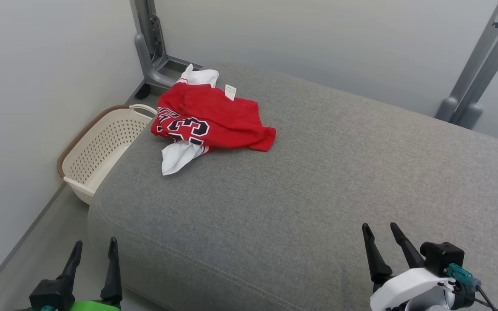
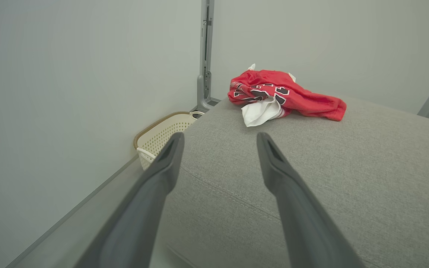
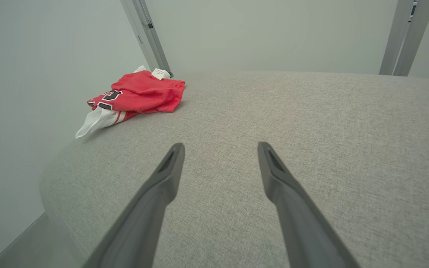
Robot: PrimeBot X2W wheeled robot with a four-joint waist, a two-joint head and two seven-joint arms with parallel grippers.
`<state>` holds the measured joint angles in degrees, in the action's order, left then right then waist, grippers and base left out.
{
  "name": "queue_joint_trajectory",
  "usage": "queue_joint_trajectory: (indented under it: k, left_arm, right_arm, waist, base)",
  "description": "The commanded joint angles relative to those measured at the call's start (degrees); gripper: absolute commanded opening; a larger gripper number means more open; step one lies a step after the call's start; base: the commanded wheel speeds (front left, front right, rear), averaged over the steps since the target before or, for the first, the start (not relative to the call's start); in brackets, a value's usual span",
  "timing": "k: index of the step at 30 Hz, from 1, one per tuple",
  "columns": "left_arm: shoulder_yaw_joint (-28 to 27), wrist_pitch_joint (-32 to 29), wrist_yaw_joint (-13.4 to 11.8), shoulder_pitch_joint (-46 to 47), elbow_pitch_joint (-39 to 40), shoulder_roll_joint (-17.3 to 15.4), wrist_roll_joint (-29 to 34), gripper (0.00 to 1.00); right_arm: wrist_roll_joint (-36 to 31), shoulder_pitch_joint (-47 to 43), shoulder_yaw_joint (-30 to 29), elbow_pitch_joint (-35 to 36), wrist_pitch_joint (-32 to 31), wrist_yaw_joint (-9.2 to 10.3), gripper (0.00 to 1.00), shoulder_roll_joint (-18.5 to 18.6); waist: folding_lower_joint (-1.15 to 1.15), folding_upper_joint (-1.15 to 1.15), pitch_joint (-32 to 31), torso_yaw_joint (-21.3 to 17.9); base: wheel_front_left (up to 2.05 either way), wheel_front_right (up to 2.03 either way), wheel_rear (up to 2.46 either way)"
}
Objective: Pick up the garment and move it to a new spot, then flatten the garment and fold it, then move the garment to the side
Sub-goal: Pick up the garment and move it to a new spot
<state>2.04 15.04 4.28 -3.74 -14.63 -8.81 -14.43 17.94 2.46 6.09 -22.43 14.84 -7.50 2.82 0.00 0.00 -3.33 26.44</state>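
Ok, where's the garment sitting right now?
In the head view the red garment lies crumpled on the far left corner of the grey cushion, beside the cream basket.

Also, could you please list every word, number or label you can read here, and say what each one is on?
"23": large black-and-white number on the red jersey, seen upside down and creased.
Further lettering beside it on the jersey: cut off by folds, not readable.
White tag lying on the jersey: print too small to read.
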Motion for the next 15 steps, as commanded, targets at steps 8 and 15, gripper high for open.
queue_joint_trajectory:
  k: [8,15]
  left_arm:
    - [0.3,0.1,-0.4,-0.7,0.3,-0.7,-0.6,1.0]
    - [1.0,-0.5,-0.2,1.9,-1.2,-0.7,-0.9,1.0]
  right_arm:
    - [0.3,0.4,0.3,0.0,0.4,0.02,1.0,0.2]
    - [-1.0,1.0,1.1,0.2,0.4,0.03,1.0,0.2]
  waist:
    - [0.0,0.0,0.3,0.5]
    - [0.0,0.0,1.9,-2.0]
  base:
    - [0.0,0.0,0.0]
    - [0.0,0.0,0.0]
